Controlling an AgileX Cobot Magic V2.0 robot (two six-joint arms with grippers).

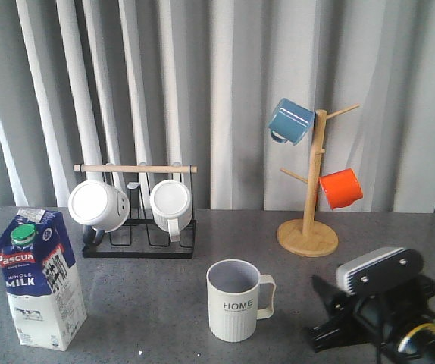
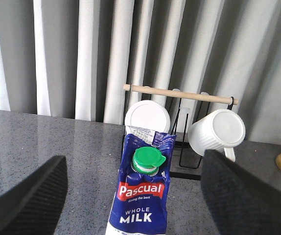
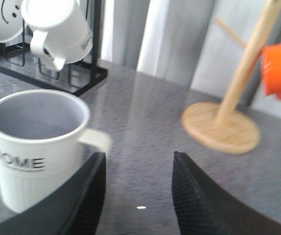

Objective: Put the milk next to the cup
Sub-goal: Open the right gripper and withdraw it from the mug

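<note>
Two released grippers: left gripper (image 2: pixel 133 196) straddles the milk (image 1: pixel 39 277) at the tabletop's front-left corner; an off-centre squeeze could topple it before reaching the cup (image 1: pixel 236 299); right gripper (image 3: pixel 135 191) moving.

A staged test bench is indicated: a grey speckled tabletop (image 1: pixel 164 292) backed by a plain grey curtain (image 1: pixel 233 91), with kitchen props arranged along the rear edge.

Grey pleated curtain (image 1: pixel 225 98) behind speckled table (image 1: pixel 149 303)
</note>
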